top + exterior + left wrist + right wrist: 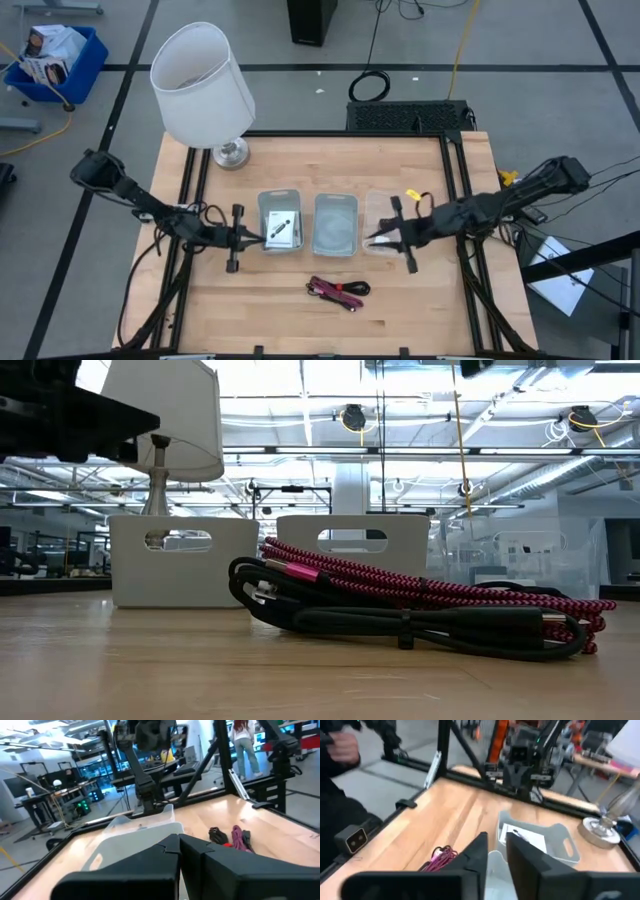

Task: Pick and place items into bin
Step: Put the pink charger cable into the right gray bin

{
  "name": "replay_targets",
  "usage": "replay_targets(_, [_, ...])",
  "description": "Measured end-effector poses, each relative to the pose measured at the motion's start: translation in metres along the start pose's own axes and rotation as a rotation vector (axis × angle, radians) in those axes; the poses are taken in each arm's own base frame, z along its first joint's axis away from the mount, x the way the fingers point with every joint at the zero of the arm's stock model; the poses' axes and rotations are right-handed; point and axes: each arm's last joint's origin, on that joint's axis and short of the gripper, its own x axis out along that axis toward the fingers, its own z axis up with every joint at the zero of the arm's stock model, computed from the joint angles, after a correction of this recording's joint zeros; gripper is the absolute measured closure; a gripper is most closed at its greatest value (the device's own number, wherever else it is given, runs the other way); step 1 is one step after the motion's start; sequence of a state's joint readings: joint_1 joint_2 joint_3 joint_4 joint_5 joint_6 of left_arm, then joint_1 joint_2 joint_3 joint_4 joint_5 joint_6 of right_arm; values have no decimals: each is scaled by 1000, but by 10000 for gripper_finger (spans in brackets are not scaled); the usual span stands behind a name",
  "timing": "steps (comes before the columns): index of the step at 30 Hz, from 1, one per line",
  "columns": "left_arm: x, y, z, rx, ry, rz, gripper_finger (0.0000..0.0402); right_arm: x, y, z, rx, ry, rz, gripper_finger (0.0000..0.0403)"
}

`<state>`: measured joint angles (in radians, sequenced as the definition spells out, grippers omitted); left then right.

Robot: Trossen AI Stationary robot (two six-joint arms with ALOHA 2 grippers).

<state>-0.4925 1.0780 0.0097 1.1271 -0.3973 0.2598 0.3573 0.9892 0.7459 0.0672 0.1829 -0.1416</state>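
Still, the cable (339, 291) lay low in frame; either gripper, left (252, 238) or right (377, 238), fingers pressed together or only slightly apart, should spread wide first.

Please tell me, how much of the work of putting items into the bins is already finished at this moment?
Partly done. Done: the left bin already holds white cards with black marks. In hand: nothing visible; the left gripper sits shut at that bin's edge, the right gripper by the clear bin. Left: the coiled red-and-black cable lies on the table. The middle bin looks empty.
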Motion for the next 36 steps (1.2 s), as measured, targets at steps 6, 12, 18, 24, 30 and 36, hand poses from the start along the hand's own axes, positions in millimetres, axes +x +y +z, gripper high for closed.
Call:
replay_targets(6, [1, 2, -3, 17, 23, 8, 393, 31, 13, 29, 55, 168, -44, 255])
replay_targets(12, [0, 2, -9, 76, 101, 70, 397, 68, 38, 37, 83, 244, 12, 181])
replay_targets(18, [-1, 8, -9, 64, 141, 255, 372, 105, 63, 13, 151, 317, 26, 149])
replay_targets(24, [-1, 8, -10, 62, 146, 273, 365, 135, 87, -14, 154, 330, 26, 144])
replay_targets(30, [-1, 7, -10, 37, 151, 261, 365, 157, 101, -32, 240, 299, 51, 144])
replay_targets(36, [-1, 6, -12, 24, 162, 259, 364, 168, 108, -52, 293, 353, 61, 144])
